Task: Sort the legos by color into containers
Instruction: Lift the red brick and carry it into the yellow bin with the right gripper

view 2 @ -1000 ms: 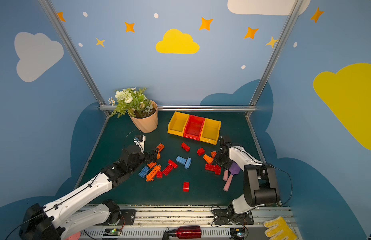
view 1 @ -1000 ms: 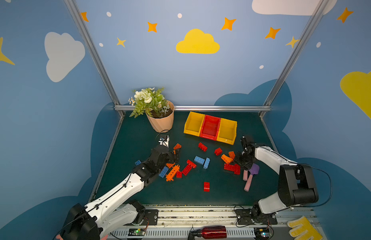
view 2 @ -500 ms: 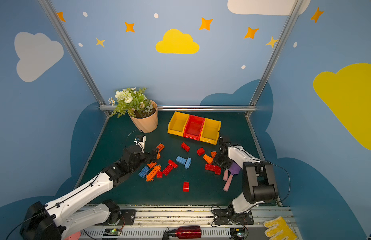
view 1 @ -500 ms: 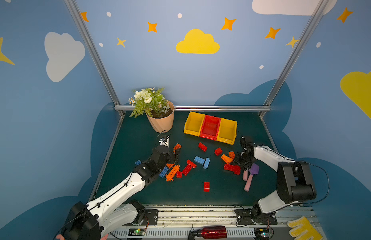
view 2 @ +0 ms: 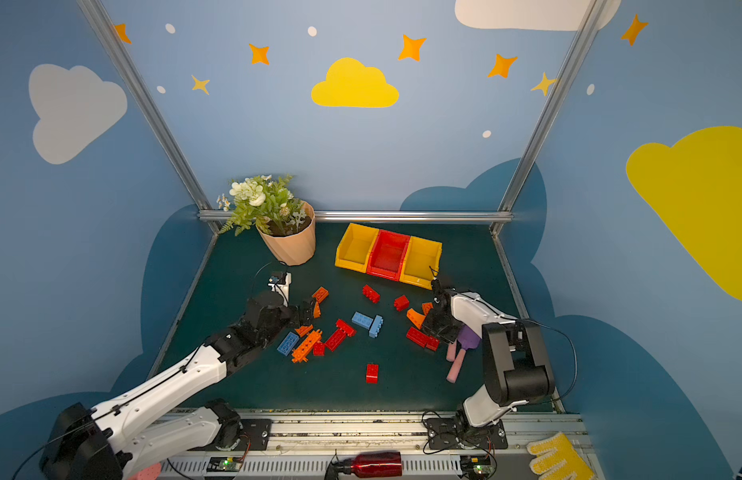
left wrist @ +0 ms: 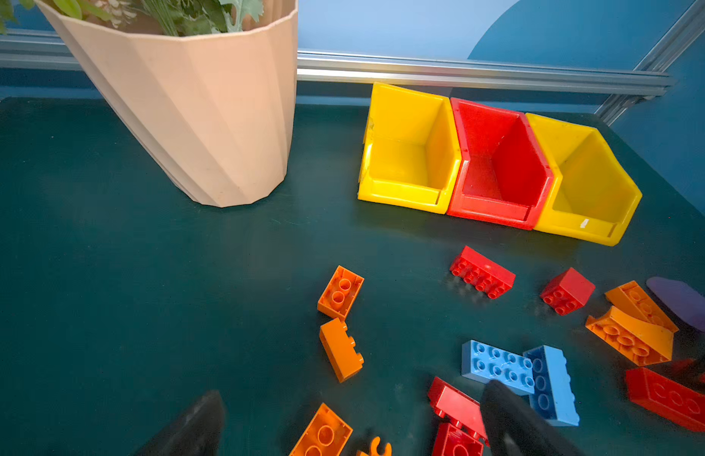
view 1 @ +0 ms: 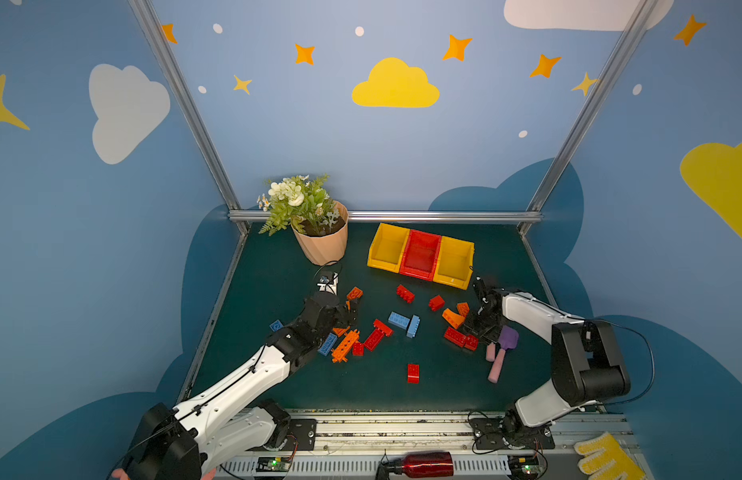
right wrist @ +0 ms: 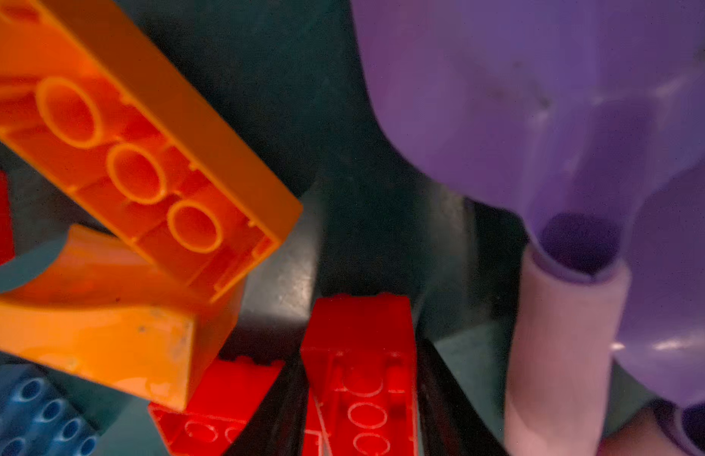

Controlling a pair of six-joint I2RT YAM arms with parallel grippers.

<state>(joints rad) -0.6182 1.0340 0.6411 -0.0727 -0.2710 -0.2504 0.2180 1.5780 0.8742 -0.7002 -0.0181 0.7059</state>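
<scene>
Right wrist view: right hand (right wrist: 358, 351) pinches a red brick (right wrist: 362, 379) on the tabletop (right wrist: 343, 118), the pick step. Left hand (left wrist: 352, 391) hangs spread at nine o'clock. Next likely calls for lifting clear toward the red bin (left wrist: 497, 213) at eleven o'clock

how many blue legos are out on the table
4 blue bricks: two together mid-table, one on each side of the left arm. The arm may hide more.

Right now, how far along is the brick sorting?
Done: nothing; the three joined plastic bins, two yellow and one red, are empty. In hand: the right claw grips one red studded brick. Remaining: the other red, orange and blue bricks lie on the dark green mat.
</scene>
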